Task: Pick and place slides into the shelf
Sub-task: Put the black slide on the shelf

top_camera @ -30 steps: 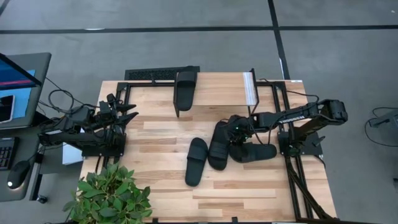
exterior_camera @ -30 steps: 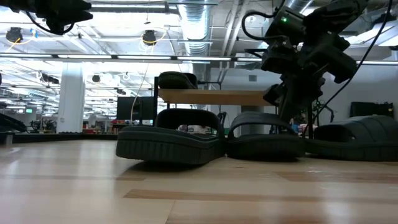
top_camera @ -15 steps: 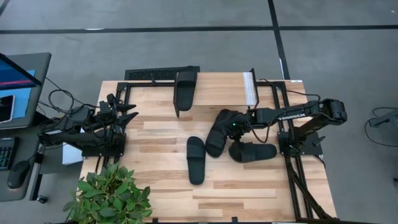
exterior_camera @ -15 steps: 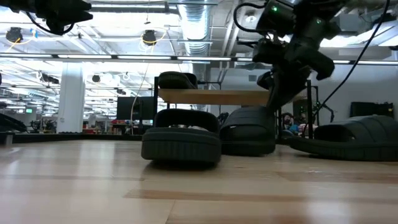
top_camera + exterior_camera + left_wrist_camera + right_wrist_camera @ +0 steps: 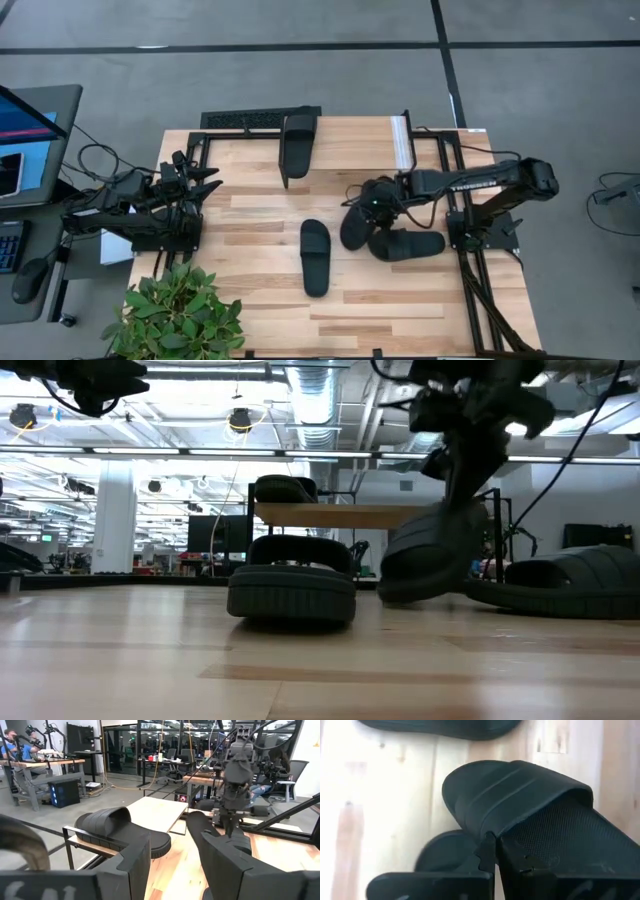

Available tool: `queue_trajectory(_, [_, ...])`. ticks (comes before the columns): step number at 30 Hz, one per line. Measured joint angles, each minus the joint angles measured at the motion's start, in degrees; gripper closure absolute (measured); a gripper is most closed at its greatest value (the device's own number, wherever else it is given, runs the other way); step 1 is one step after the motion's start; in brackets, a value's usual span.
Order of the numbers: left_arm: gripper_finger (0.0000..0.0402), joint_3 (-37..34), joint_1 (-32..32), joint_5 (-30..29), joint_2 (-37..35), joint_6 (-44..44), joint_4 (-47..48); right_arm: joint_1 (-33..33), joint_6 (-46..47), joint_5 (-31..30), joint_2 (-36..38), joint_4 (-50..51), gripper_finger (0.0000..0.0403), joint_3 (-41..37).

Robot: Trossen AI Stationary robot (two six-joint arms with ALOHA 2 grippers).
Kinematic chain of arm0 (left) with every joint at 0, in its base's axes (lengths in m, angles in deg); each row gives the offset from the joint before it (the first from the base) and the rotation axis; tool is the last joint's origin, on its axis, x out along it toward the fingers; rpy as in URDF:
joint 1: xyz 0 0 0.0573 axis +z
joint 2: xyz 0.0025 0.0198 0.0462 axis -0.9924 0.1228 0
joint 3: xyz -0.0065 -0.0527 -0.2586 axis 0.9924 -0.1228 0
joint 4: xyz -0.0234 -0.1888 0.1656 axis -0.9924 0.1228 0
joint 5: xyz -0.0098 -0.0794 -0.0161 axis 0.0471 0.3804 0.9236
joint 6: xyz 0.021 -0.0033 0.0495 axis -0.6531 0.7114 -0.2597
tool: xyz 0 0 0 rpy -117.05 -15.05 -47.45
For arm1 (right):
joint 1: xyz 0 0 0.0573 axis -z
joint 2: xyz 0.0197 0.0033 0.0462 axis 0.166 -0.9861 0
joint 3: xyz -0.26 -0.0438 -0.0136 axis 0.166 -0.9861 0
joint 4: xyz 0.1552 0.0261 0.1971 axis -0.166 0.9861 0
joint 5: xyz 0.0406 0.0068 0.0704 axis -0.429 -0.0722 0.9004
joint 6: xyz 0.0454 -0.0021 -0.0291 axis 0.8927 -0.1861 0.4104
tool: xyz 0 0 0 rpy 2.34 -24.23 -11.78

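Note:
Several black slides show. One slide [image 5: 297,145] lies on the shelf [image 5: 350,140] at the table's far edge, also seen as the slide on the shelf [image 5: 120,825]. Another slide [image 5: 315,257] lies flat mid-table, and a third slide [image 5: 408,243] lies near the right arm's base. My right gripper [image 5: 372,203] is shut on the fourth slide [image 5: 353,226], which shows tilted in the low view as the held slide [image 5: 430,560]. My left gripper [image 5: 207,185] waits open near the table's left edge. My right gripper [image 5: 495,845] pinches the slide by the strap's edge [image 5: 492,831] that faces the footbed. One finger [image 5: 487,852] is outside the strap and the other [image 5: 520,860] is in the opening over the footbed. The fingers come from above, and the slide hangs tilted, one end [image 5: 400,592] low; whether that end touches the table I cannot tell.
A leafy plant [image 5: 175,310] stands at the table's near left corner. A keyboard-like black bar [image 5: 260,117] lies behind the shelf. The right arm's base [image 5: 480,225] is at the right edge. Bare wood [image 5: 260,215] lies between the arms.
My right gripper has moved up and a little toward the far edge, keeping hold of the slide. The held slide has gone from lying flat beside the mid-table slide to hanging tilted. The mid-table slide has been turned from slanted to straight.

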State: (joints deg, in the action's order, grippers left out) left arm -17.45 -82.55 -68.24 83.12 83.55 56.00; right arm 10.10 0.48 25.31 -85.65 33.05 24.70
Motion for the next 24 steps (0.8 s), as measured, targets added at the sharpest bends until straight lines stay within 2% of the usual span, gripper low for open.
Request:
queue_trajectory(7, [0.0248, 0.0, 0.0, 0.0, 0.0, 0.2, 0.3, -5.3, 3.9, 0.6, 0.2, 4.4, 0.0402, 4.6])
queue_trajectory(13, [0.0248, 0.0, 0.0, 0.0, 0.0, 0.7, 1.0, -10.0, 6.3, -1.5, 4.3, 1.9, 0.0402, 5.6])
queue_trajectory(18, [0.0248, 0.0, 0.0, 0.0, 0.0, 0.7, 1.1, -14.3, 6.3, -11.1, 9.7, -4.9, 0.0402, 5.6])
queue_trajectory(24, [0.0248, 0.0, 0.0, 0.0, 0.0, 1.6, 1.0, -19.1, 3.4, -29.8, 14.8, -14.9, 0.0402, 5.6])
